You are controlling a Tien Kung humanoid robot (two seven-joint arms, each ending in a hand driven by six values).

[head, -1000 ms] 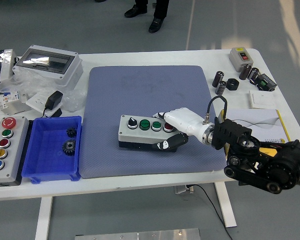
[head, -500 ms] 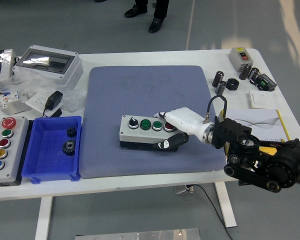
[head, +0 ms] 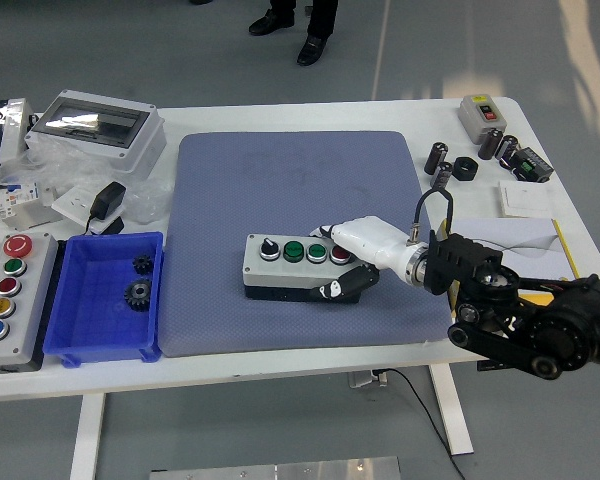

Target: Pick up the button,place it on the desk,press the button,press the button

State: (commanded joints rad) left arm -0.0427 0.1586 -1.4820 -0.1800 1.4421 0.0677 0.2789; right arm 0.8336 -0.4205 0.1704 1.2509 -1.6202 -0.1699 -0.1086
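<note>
We see the button box lying on the blue pad just below the centre of the frame, its black knob, two green buttons and one red button facing up. The right hand wraps its right end: white fingers curl over the top by the red button, and a dark thumb presses the front side, so the grip is closed on the box. Compared with half a second ago, box and hand sit slightly further right; the rest of the table looks unchanged.

The right arm enters from the lower right, crossing the pad's edge and covering part of a white envelope.

At lower left, a blue bin holds two gears. Left of it lies a second box with five coloured buttons. At upper left stands a grey enclosure with a clear lid, near a black adapter. At upper right are a small switch box and dark cylinders. At the top edge we see a person's shoes.
</note>
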